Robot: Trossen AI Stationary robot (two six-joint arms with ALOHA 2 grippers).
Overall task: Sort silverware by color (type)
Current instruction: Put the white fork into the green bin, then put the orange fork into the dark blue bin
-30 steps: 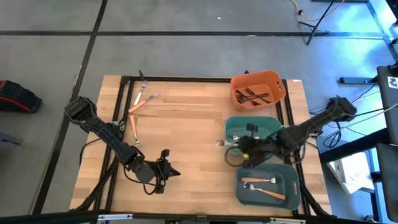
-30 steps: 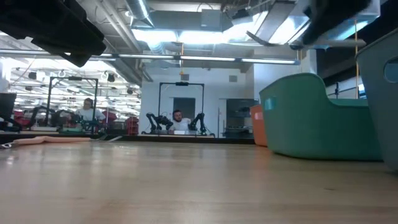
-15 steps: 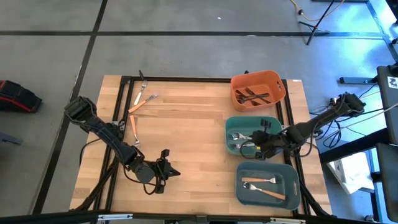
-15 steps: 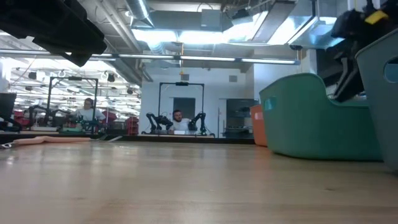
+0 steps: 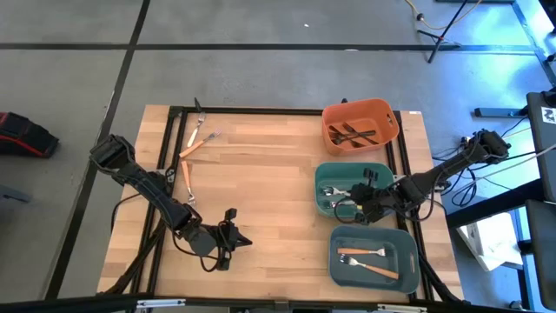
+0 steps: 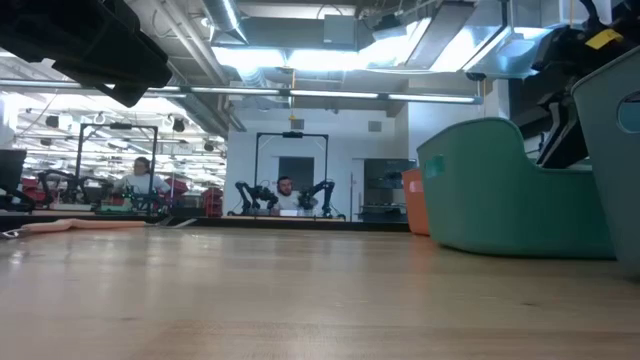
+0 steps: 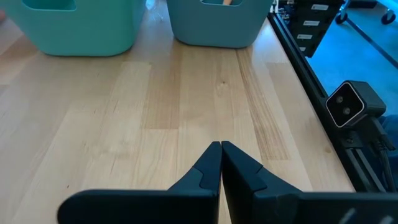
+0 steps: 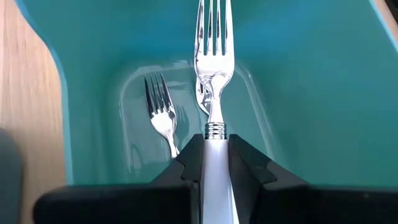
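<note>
My right gripper [image 5: 358, 203] is lowered into the green bin [image 5: 379, 170] at the table's right, shut on a shiny silver fork [image 8: 213, 56]. Another silver fork [image 8: 160, 113] lies on the bin floor beside it. My left gripper [image 5: 236, 239] hovers shut over bare wood near the table's front edge, holding nothing; the left wrist view shows its fingertips [image 7: 221, 152] together. At the far left corner lie two orange-handled forks [image 5: 193, 143] [image 5: 187, 176] and a dark fork [image 5: 199, 109]. My right gripper pinches the silver fork's handle [image 8: 215, 144] between its two fingers, just behind the ribbed neck. The fingers lie along the fork and slant down from the table's right side. The head and tines stick out past the fingertips over the bin floor; I cannot tell whether they touch it.
An orange bin [image 5: 388, 117] with dark forks [image 5: 353, 133] stands at the far right. A blue-grey bin [image 5: 340, 269] with orange-handled forks [image 5: 369, 261] stands at the near right. A black frame rail [image 5: 243, 110] edges the table. The low view shows the green bin's wall [image 6: 500, 190].
My right gripper has drawn back toward the table's right edge and sunk into the green bin, still shut on the silver fork. The fork's head, which stuck out past the bin's left wall, now lies inside the bin.
</note>
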